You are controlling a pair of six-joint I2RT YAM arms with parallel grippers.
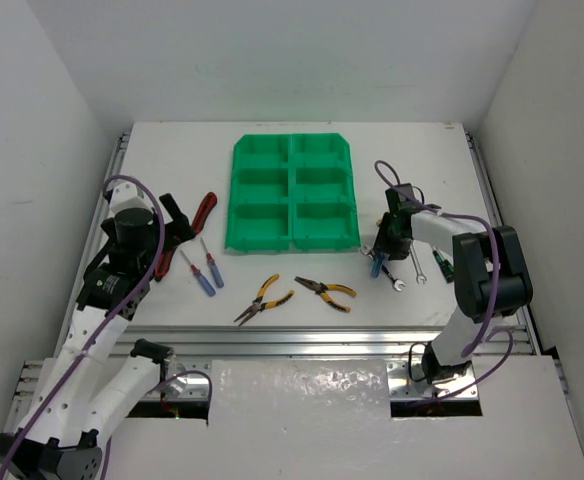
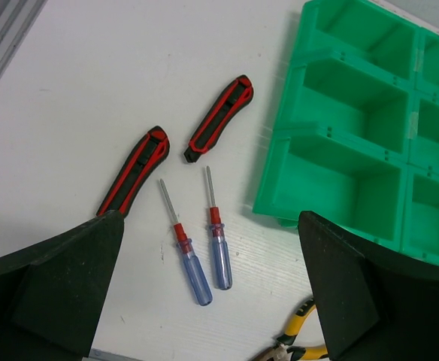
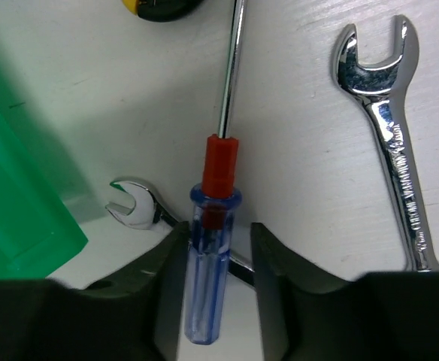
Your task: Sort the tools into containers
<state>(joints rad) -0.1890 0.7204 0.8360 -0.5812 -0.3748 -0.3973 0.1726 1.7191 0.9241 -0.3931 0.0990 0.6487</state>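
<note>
- White tabletop (image 1: 172, 160) inside pale walls carries the green tray (image 1: 294, 193), whose six bins hold no tools yet
- Just off the tray's near right corner lies a blue-handled screwdriver (image 3: 221, 162); the right end effector (image 3: 218, 256) straddles its handle, jaws half narrowed, one finger against the plastic and a sliver of tabletop showing on the other side, so nothing is gripped yet
- That screwdriver should be light and stiff, but its smooth round handle looks apt to roll or slip; the thick blue part just behind the red collar seems the best hold
- A small wrench (image 3: 133, 209) beside the tray wall seems to run under the handle and could be dragged along; the wall itself is close to the finger on that side
- Farther from the tray lies a larger wrench (image 3: 389, 135), apart from the screwdriver
- Off the tray's near left corner, the left end effector (image 2: 208, 248) hangs wide open and empty above two more screwdrivers (image 2: 189, 256) and two red-and-black knives (image 2: 133, 171)
- Two yellow-handled pliers (image 1: 264, 298) lie on the near side of the tray
</note>
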